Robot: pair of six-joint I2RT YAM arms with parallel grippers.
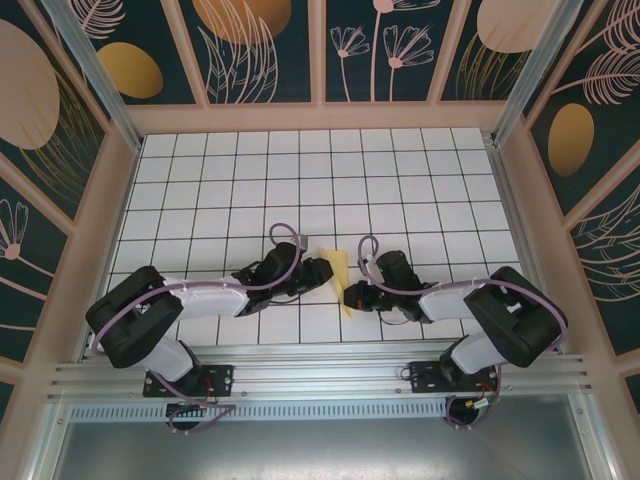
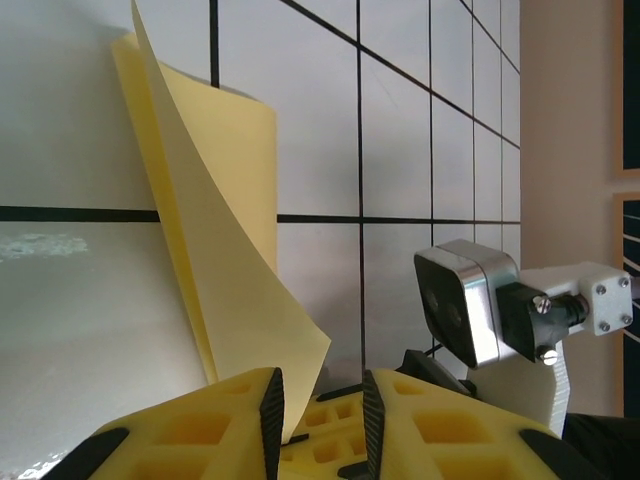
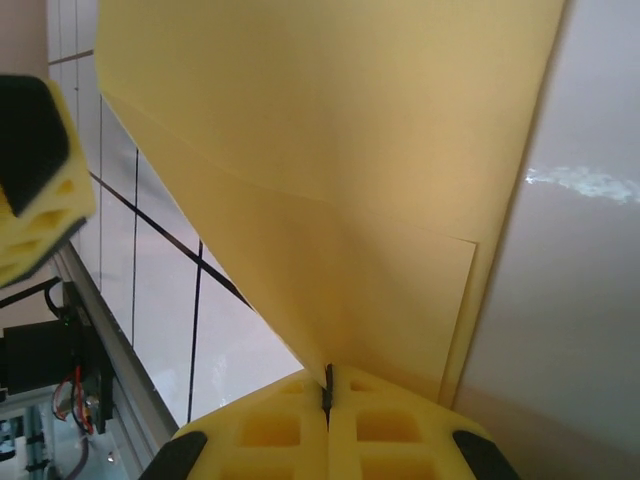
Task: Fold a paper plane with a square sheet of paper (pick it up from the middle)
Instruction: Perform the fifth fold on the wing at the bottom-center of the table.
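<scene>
- Right gripper was clamped shut on the lower edge of the square sheet of paper, folded double.
- It stood up off the table, close to the near edge, midway between the sides; thin, light, floppy, I judged, best held near the crease.
- Left gripper had its jaws apart in the air beside the paper, not pinching.

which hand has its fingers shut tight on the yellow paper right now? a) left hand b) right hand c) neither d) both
b: the right hand has its pads pressed together on the edge of the paper, while the left hand shows a clear gap between its fingers.
</scene>
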